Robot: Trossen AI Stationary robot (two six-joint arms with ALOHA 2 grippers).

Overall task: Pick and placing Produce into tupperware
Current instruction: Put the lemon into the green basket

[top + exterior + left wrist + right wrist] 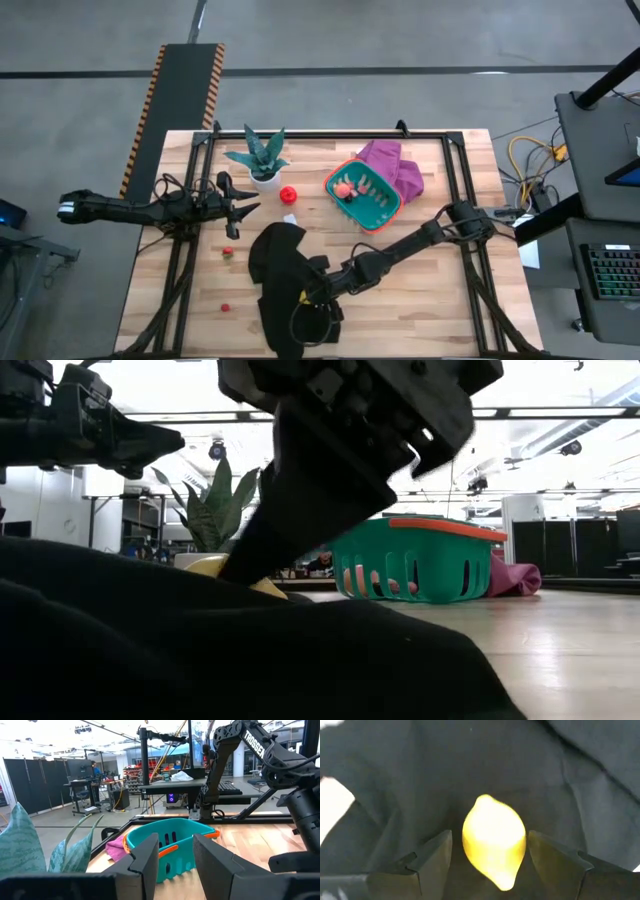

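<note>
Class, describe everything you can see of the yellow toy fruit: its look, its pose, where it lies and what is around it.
The yellow fruit is a lemon-shaped toy, smooth and glossy like plastic, oval with a pointed tip. It lies on the black cloth near the table's front edge. The right pincer is open, a finger on each side of it; whether they touch it cannot be told. In the low view only a pale yellow sliver shows behind the cloth.

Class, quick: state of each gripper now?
Left gripper: open, empty, near the plant.
Right gripper: open around the yellow fruit on the black cloth, not yet closed.
</note>
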